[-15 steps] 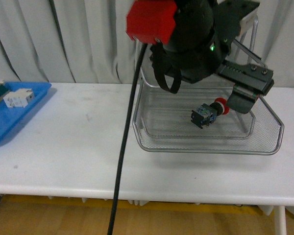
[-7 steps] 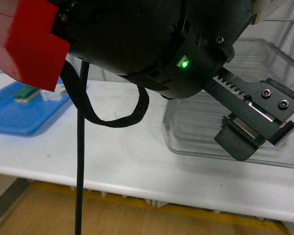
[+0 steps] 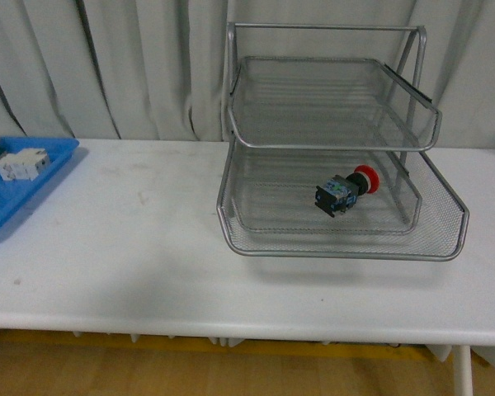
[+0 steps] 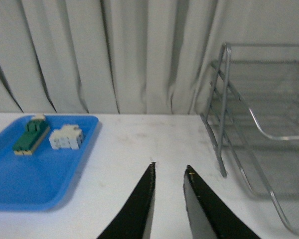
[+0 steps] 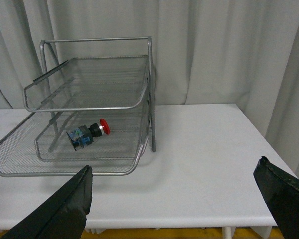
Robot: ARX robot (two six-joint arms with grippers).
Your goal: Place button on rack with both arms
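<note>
Button (red cap, dark blocky body) lies in silver wire-mesh rack; left gripper slightly parted, right gripper wide, both empty; retract avoiding its frame.

First the left hand: its 2 dark fingers come up from the lower edge of the left wrist frame, dead centre, tapering to points. They're close together, with just a narrow slit between the tips and a slightly wider gap further back, pale inner faces showing. It's empty, held in the air above the bench and aimed roughly level. Over to the right hand, and it's spread wide: 1 black finger sits in the lower left corner of the right wrist frame, the other in the lower right corner, well apart. Empty as well, up off the bench, pointing roughly level.
</note>
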